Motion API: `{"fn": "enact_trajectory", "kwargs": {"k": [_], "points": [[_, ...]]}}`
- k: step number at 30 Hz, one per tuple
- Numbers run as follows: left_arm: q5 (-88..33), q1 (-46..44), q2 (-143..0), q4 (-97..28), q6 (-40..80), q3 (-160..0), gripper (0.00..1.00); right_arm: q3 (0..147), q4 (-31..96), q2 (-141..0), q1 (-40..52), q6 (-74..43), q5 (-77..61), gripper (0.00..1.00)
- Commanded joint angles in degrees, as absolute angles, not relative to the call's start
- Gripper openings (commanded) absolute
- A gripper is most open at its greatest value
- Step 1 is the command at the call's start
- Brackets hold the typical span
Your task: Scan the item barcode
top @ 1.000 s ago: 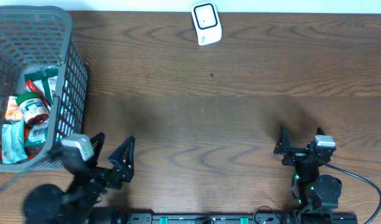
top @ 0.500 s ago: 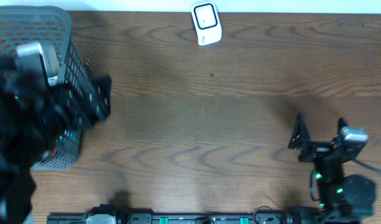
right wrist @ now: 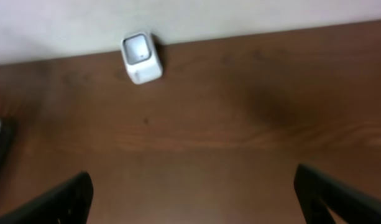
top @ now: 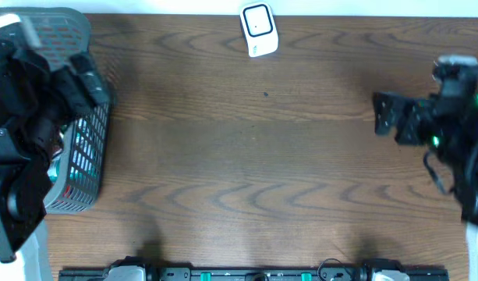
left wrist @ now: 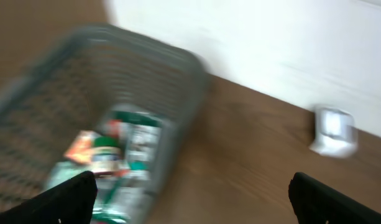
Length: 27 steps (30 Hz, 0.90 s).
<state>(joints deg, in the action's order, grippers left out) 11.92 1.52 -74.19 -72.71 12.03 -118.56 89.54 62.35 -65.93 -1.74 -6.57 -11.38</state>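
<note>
Left gripper (left wrist: 190,186), spread wide and empty, hangs nearer than the right gripper (right wrist: 191,190), also spread empty, to the basket (left wrist: 140,46), whose blurred packets (left wrist: 125,146), probably the items, lie ahead-left of it.

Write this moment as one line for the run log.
stage: nothing picked yet | left gripper: open, empty, over basket | right gripper: open, empty, facing scanner | items: in basket

Overhead looks down, wrist views share scanner (right wrist: 140,57)
</note>
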Motion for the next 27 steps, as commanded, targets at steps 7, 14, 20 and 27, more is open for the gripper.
{"fn": "enact_trajectory", "kwargs": {"k": [7,14,20,27], "points": [[18.4,16.4,-81.5,-73.0,12.7,-119.6,0.98,91.8,66.8,-79.5,-1.9,-5.6,-15.4,0.99],[5.3,29.6,-90.8,-72.8,12.7,-119.6,0.98,91.8,70.4,-87.3,-1.9,-5.5,-15.3,0.99],[2.1,34.6,-98.9,-71.2,12.7,-119.6,0.98,91.8,70.2,-90.5,-1.9,-5.5,-15.3,0.99],[2.1,36.0,-107.7,-68.1,12.1,-119.6,0.98,91.8,70.1,-91.5,-1.9,-5.5,-15.3,0.99]]}}
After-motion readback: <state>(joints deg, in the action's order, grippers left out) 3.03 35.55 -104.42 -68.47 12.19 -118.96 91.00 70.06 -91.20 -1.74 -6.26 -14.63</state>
